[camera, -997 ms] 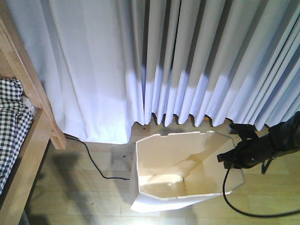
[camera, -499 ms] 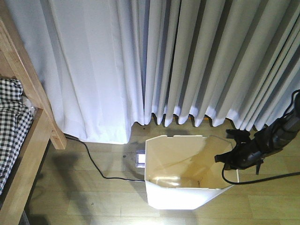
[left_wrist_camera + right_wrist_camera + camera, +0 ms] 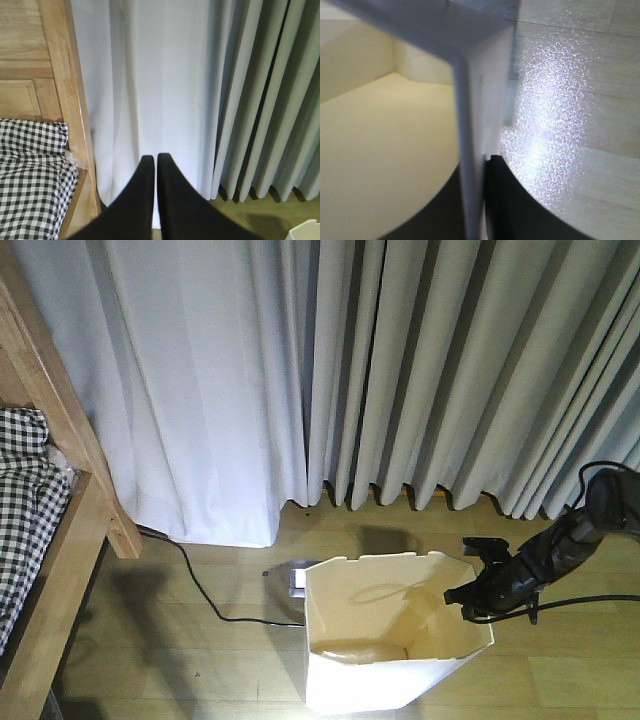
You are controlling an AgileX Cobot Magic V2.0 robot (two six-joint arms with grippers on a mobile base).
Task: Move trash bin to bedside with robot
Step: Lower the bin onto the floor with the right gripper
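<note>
The right pincer (image 3: 468,590) is pinching the thin right wall of the trash bin (image 3: 372,680), which is sitting on the floor (image 3: 200,670) well apart from the bed (image 3: 95,502); looking light, hollow and somewhat bendy, it is probably needing a deep hold on that rim.
</note>
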